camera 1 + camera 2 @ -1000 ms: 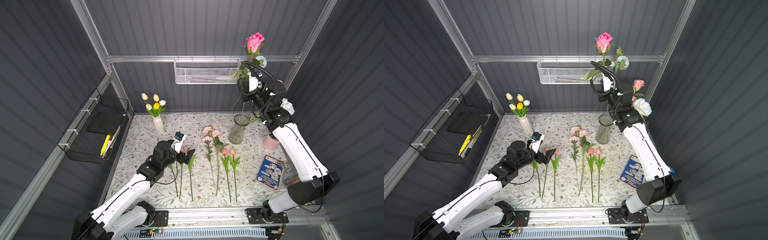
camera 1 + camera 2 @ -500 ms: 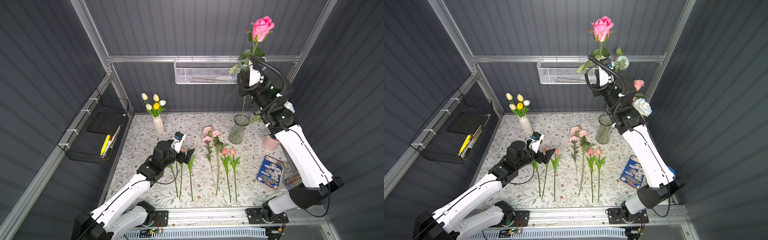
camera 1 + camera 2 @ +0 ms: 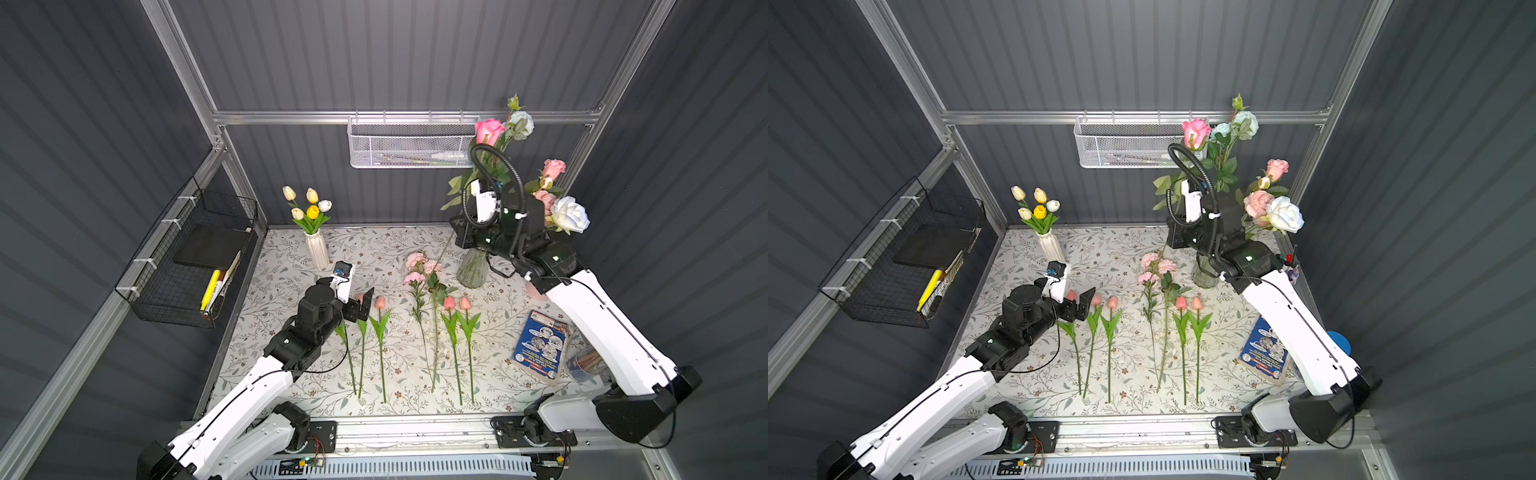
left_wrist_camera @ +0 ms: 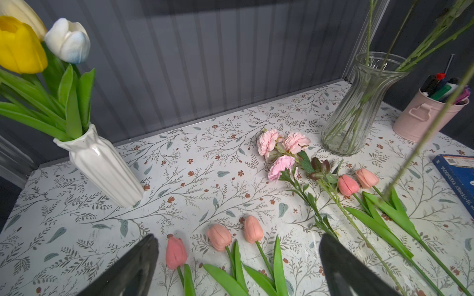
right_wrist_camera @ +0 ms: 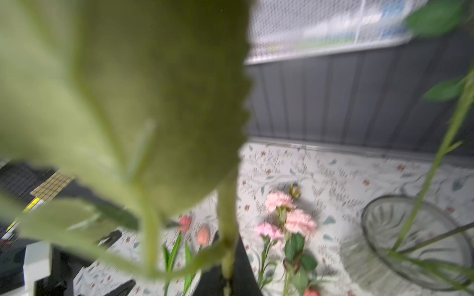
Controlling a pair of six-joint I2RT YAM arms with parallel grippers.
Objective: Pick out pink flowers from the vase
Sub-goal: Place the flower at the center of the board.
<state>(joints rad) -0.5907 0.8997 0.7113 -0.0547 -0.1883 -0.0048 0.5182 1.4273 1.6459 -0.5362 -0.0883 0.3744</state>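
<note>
1. Pink rose has come down lower than a moment ago. It hangs in the air over the back right part of the worktop, and its stem is out of the glass vase.
2. Right claw is pinched tight on the rose's stem.
3. Left claw is spread wide and holds nothing. It hangs over the pink tulips lying on the left half.
4. I think the rose gets laid down next. More pink roses are still in the vase.

Bright, even overhead light, soft shadows; right wrist view blurred behind a close leaf.
</note>
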